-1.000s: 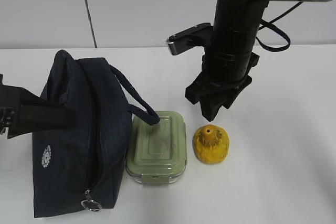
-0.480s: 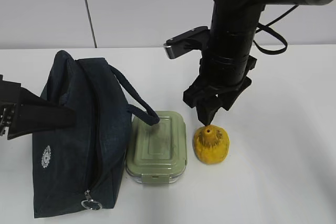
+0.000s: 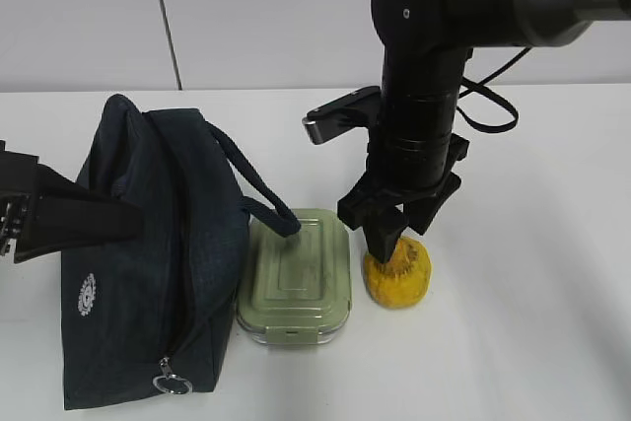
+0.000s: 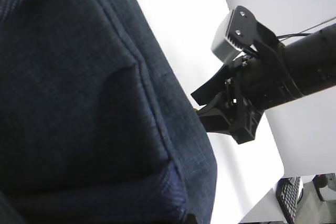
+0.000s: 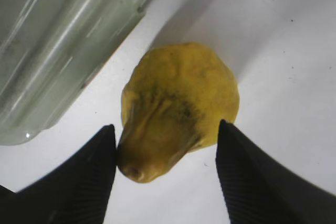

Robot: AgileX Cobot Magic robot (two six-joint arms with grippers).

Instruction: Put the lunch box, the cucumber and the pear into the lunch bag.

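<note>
Right wrist view gives me the pear (image 5: 176,109) lying on the white table (image 5: 283,35), its stubby top pointing toward the camera, and my right gripper (image 5: 167,179) has its two ribbed black fingers (image 5: 79,182) spread wide on either side of it; the left one looks just at the fruit's skin near the stub, the other stands a little apart from it, so nothing is clamped. Beside the pear, at the upper left of that view, I see the clear wall and pale green lid of the lunch box (image 5: 58,40). On the exterior view the pear (image 3: 399,273) sits just to the right of the lunch box (image 3: 296,278), a narrow strip of table between them, with the right gripper (image 3: 386,239) reaching straight down from above onto the fruit's top. One loop handle (image 3: 251,189) of the lunch bag (image 3: 148,263) drapes over the box's far left corner, and the navy bag itself lies against the box's left side, its metal ring pull (image 3: 170,380) at the near end and a small white emblem (image 3: 87,293) on its flank. I see no cucumber in any view. My left arm (image 3: 59,216) comes in from the left edge across the bag; its claw is in sight on the exterior view, the left wrist camera filled with navy fabric (image 4: 79,103).
</note>
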